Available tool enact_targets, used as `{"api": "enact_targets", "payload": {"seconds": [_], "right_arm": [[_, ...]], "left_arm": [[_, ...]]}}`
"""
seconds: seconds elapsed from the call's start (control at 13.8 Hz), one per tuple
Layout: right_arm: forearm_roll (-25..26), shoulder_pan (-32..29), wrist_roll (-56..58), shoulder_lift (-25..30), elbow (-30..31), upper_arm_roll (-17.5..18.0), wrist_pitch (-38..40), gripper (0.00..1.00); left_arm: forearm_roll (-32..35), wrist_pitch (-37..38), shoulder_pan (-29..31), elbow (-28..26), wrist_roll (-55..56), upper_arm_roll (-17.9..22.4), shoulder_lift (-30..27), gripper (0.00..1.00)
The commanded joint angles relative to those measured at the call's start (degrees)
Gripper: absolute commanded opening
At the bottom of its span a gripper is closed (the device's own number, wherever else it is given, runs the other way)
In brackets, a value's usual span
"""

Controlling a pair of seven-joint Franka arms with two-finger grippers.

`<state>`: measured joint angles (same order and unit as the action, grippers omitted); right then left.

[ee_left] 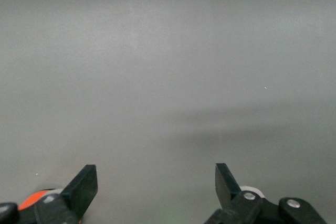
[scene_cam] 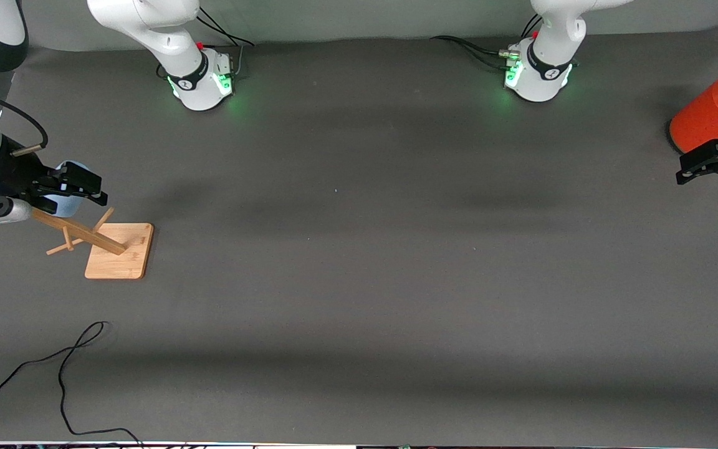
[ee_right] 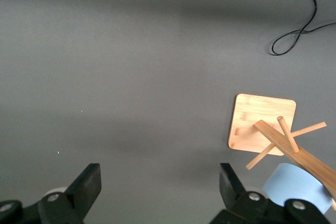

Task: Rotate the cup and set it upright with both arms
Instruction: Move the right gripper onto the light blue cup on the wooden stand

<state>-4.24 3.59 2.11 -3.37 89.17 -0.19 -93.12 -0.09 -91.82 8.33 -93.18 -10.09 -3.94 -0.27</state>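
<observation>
The pale-blue cup [scene_cam: 67, 168] is up beside the top of a wooden peg rack, mostly hidden by my right gripper [scene_cam: 94, 188]. In the right wrist view the cup [ee_right: 294, 184] lies against the rack's slanted post. My right gripper [ee_right: 160, 182] is open and empty, over the table beside the cup, at the right arm's end. My left gripper [scene_cam: 710, 176] is open and empty, up beside the orange can at the left arm's end. In the left wrist view it [ee_left: 156, 182] shows only bare table between its fingers.
The wooden rack stands on a square base [scene_cam: 119, 252], also in the right wrist view [ee_right: 257, 119]. The large orange can [scene_cam: 705, 121] with a grey top stands at the left arm's end. A black cable [scene_cam: 66, 362] loops on the table nearer the front camera.
</observation>
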Motion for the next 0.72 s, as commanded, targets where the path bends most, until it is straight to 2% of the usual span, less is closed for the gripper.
{"api": "enact_targets", "payload": {"seconds": [0.0,0.65], "right_arm": [[1.3,1.4,-4.9,-0.1,-0.6,-0.3,1.4,1.0],[1.3,1.5,-5.3,-0.4,-1.0,-0.5,2.8,1.0]], "left_arm": [[-0.6,0.8,-0.9,-0.8,0.2,-0.6,-2.2,1.0],[-0.8,0.7,-0.7,-0.8,0.7,-0.5,-2.2,1.0]]}}
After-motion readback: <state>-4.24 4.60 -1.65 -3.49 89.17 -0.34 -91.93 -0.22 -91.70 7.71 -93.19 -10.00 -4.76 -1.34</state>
